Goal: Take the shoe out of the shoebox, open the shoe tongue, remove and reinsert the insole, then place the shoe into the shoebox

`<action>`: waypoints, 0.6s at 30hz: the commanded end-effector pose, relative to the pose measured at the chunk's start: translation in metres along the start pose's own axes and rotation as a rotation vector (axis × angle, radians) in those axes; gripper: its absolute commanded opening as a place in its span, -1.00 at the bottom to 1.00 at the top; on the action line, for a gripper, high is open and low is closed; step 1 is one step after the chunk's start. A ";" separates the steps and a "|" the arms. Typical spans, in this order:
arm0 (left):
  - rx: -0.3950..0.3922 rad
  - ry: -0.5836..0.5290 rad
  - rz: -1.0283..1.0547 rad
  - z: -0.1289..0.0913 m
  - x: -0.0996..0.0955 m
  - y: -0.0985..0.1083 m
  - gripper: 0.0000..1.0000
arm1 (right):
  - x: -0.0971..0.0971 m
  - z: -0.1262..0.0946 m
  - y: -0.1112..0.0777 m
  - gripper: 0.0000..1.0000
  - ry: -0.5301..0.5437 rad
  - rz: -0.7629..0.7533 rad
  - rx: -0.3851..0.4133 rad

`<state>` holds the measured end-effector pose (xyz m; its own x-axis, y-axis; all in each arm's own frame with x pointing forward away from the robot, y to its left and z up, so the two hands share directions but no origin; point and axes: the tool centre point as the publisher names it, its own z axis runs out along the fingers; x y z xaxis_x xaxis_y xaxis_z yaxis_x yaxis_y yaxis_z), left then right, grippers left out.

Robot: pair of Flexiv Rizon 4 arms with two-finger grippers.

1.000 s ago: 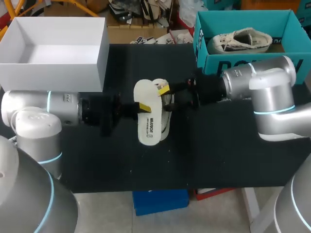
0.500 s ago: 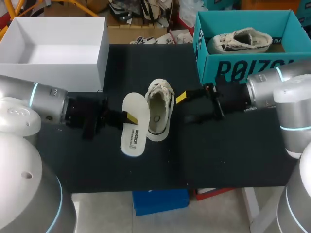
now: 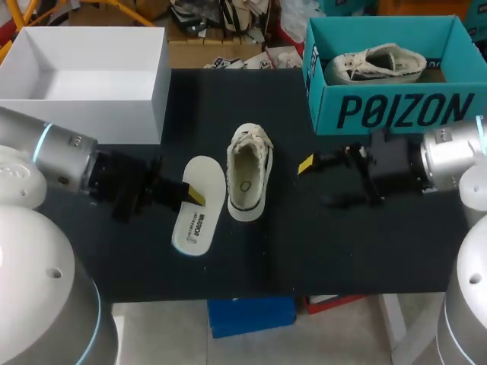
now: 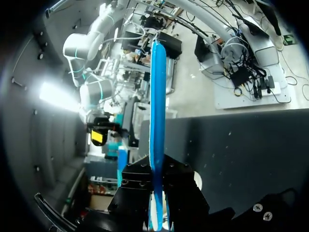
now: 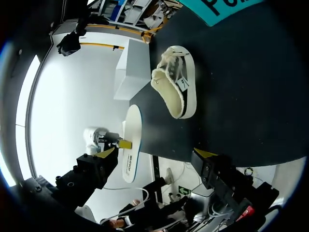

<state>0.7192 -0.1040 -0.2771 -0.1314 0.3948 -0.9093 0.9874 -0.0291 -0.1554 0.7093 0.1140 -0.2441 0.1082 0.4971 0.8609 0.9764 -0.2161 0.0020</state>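
Left hand [image 3: 190, 195] pinches the insole [image 3: 199, 207] by its edge; the shoe [image 3: 248, 182] lies on the worktop [image 3: 304, 243] just beyond its fingertips, long axes nearly parallel. Right hand [image 3: 316, 181] gapes empty, farther off

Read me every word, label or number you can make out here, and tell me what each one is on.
"POIZON": large dark letters across the front wall of the teal shoebox.
Dark print along the white insole: too small to read.
Round mark inside the heel of the shoe on the table: too blurred to read.
Nothing else on the table is legible.
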 end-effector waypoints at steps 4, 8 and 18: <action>0.041 0.022 -0.006 0.001 0.004 -0.005 -1.00 | 0.004 -0.025 -0.028 1.00 -0.071 0.022 -0.209; 0.072 0.034 -0.012 0.003 0.006 -0.008 -1.00 | 0.004 -0.027 -0.030 1.00 -0.083 0.027 -0.225; 0.155 0.098 -0.039 0.018 0.014 -0.001 -1.00 | 0.004 -0.027 -0.030 1.00 -0.083 0.027 -0.225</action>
<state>0.7014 -0.1060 -0.2935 -0.1549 0.4653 -0.8715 0.9644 -0.1201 -0.2356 0.6782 0.0982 -0.2240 0.1585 0.5581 0.8145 0.9189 -0.3852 0.0851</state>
